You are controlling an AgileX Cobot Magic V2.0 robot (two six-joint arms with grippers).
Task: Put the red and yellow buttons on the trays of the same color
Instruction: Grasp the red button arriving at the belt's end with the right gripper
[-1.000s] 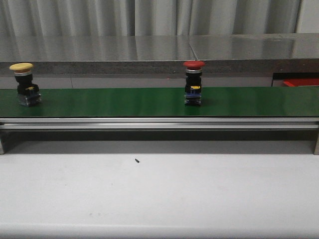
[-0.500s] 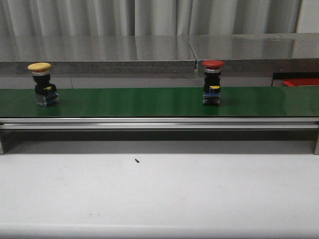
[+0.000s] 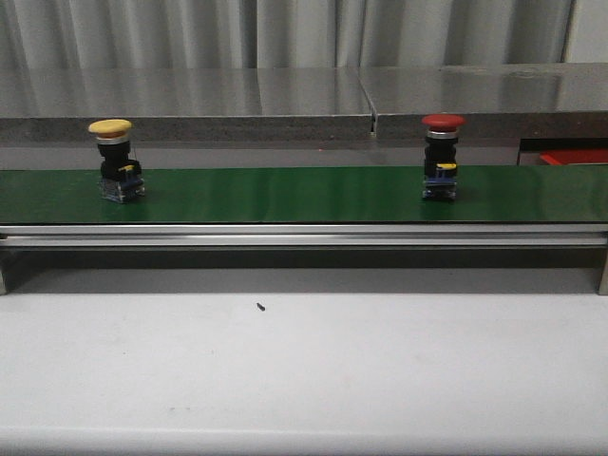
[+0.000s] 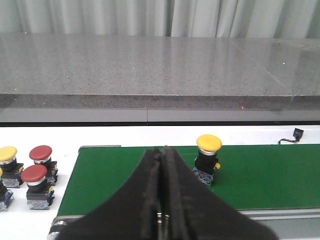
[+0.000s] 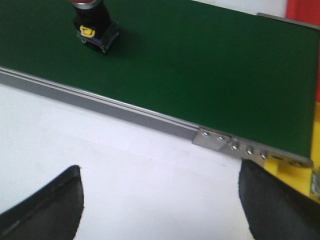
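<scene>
A: What had changed on the belt (image 3: pixel 285 195)?

B: Both buttons had ridden rightward across the last second; the yellow button (image 3: pixel 118 160) had come from the far left edge to a spot left of centre, and the red button (image 3: pixel 442 158) had gone from centre to right of centre; the gap between them looked unchanged, so I judged the belt was carrying them, not an arm.

A: And for the task?

B: Nothing was picked yet; the red one was drifting toward the right end, where a red tray (image 3: pixel 575 157) showed at the edge, so the right arm would likely need to time its grab; both buttons stood upright.

A: The pincers?

B: The left gripper (image 4: pixel 161 192) had its fingers pressed together, holding nothing, with the yellow button (image 4: pixel 207 160) on the belt just beyond it; the right gripper (image 5: pixel 160 200) had its fingers wide apart over the white table (image 5: pixel 125 170), also holding nothing, the red button (image 5: pixel 94 25) well away on the green belt; neither arm showed in the front view.

A: The surface and the room?

B: A green belt in an aluminium frame (image 3: pixel 304 235), a white table (image 3: pixel 304 380) nearer with a small dark speck (image 3: pixel 260 306); a grey stone counter (image 3: pixel 190 95) and pale curtains (image 3: pixel 285 33) behind; spare buttons (image 4: pixel 30 170), red and yellow, waited left of the belt; a yellow patch sat at the right end, perhaps the yellow tray, though I could not tell.
</scene>
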